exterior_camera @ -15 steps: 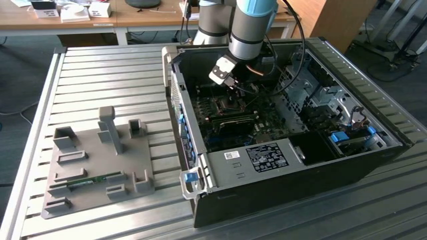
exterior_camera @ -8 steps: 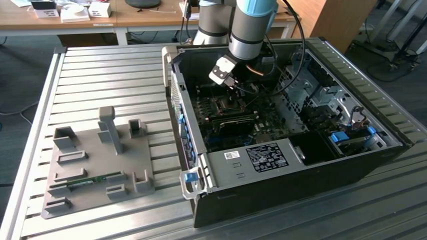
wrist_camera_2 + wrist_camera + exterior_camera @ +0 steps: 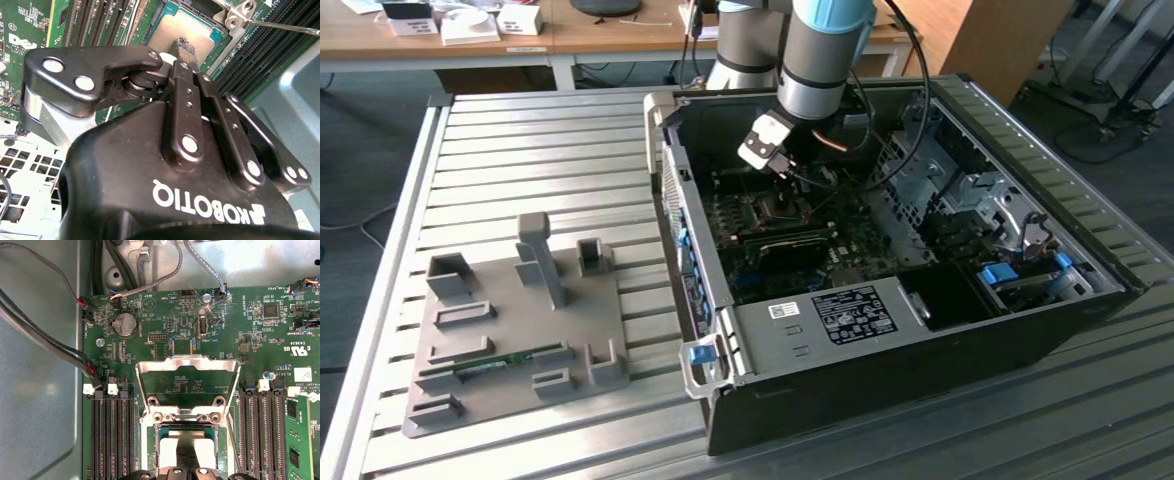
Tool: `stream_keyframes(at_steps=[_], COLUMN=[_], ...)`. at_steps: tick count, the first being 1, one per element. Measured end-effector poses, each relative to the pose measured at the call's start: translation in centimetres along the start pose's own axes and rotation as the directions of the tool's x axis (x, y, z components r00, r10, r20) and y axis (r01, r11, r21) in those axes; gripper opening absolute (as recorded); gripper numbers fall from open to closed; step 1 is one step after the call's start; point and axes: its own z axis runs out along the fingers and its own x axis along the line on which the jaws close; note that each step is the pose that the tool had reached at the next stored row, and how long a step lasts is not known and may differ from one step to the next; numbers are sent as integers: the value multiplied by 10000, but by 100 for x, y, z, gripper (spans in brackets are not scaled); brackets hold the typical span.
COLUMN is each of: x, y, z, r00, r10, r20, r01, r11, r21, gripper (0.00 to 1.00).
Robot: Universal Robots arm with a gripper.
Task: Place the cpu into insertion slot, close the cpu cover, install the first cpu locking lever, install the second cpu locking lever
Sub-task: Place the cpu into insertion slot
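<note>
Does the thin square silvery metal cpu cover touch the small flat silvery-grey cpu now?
Apart. In the first wrist view the cpu cover stands swung open on its hinge, while the cpu lies bare beyond the hinge.

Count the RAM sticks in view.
2. A seated stick stands on the motherboard in the first wrist view. A loose stick lies on the grey fixture plate in the exterior view. The arm may hide others.
</note>
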Motion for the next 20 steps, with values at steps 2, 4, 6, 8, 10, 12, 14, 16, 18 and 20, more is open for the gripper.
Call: stream_keyframes(at_steps=[2,4,6,8,10,12,14,16,18,20], x=[0,0,0,0,0,0,0,-1,0,0], y=[0,0,0,0,0,0,0,0,0,0], z=[1,2,2,3,3,3,4,8,8,10], r00=[10000,10000,10000,10000,10000,10000,10000,10000,10000,10000], r10=[0,0,0,0,0,0,0,-1,0,0], r20=[-3,-3,-2,-3,-3,-3,-3,0,0,-2], r01=[0,0,0,0,0,0,0,1,0,0], r11=[10000,10000,10000,10000,10000,10000,10000,10000,10000,10000], r21=[-2,-1,-1,-2,-2,-1,-1,0,0,-1], gripper=[11,11,11,11,11,11,11,11,11,11])
